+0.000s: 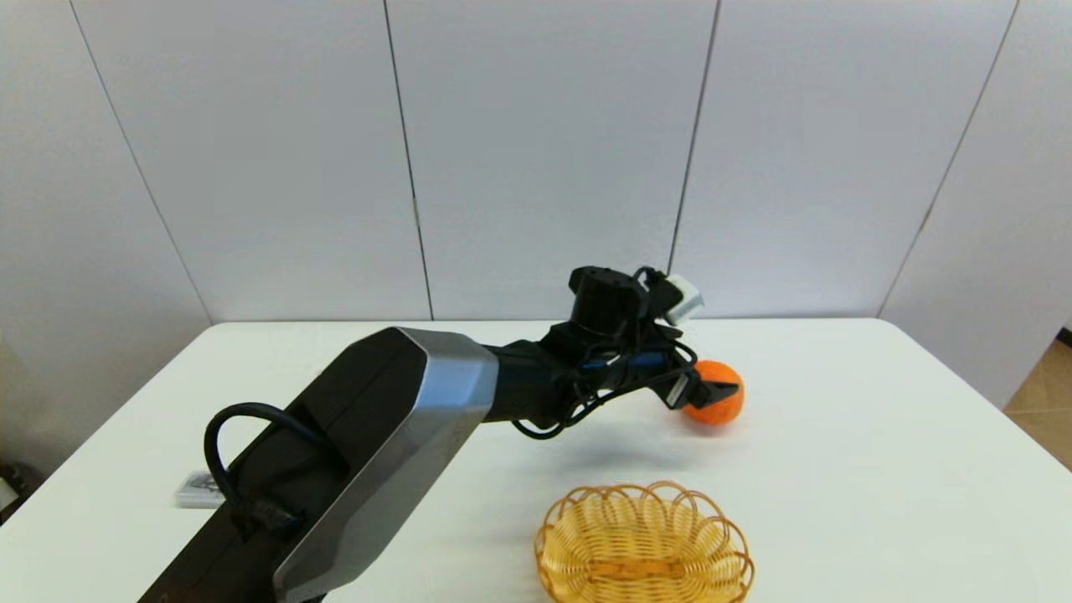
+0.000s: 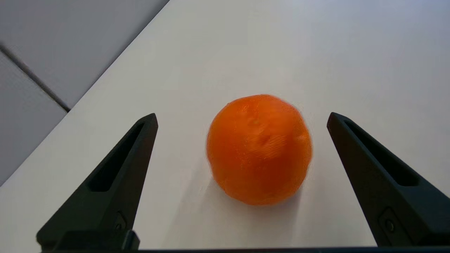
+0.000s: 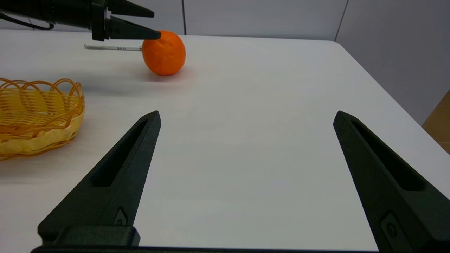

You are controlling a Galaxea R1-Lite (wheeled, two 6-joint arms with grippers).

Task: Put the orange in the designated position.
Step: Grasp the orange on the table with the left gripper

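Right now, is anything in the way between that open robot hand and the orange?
Nothing visible. The left hand is open with the orange sitting on the white table between its two fingers, with bare tabletop on each side. The yellow basket sits nearer the robot, off to the side.

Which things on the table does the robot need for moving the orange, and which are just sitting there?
Needed:
orange, resting on the table
left pincer, open on either side of it, not touching
wicker basket, the likely place for the orange

Just sitting there:
pen behind the orange
small white thing by the left arm
right pincer, open, idle
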